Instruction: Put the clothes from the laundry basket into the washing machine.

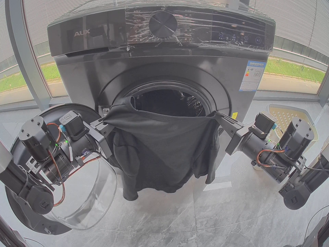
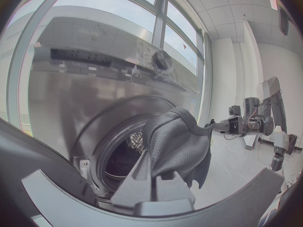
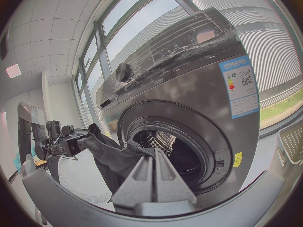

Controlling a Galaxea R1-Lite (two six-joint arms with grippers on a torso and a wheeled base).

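1. The open glass door (image 1: 87,196) hangs below and to the outer side of your left gripper (image 1: 101,125), swung clear of the machine's mouth.
2. Your left gripper is clamped on 1 top corner of the dark shirt (image 1: 164,144), its fingers pinched flat on the cloth. It sits just in front of the left rim of the drum opening (image 1: 171,102).
3. The shirt is spread between your 2 grippers. Its top edge runs taut from one to the other across the lower part of the opening. The rest hangs below both grippers, down the front of the washing machine (image 1: 164,62). As far as I can tell, none of it is inside the drum yet.
4. Your right gripper (image 1: 219,116) is closed on the opposite corner, just in front of the opening's right rim.
5. The pale laundry basket (image 1: 291,106) stands on the floor behind and to the outer side of your right gripper, well apart from the shirt. I cannot tell what it holds.
6. My read is that you are at the loading step: the shirt is at the mouth, not yet in.
7. Next, I would bring the 2 grippers closer together so the cloth slackens, then push both forward through the opening.
8. The hanging bulk needs lifting over the lower lip before you let go, or it may drape outside.
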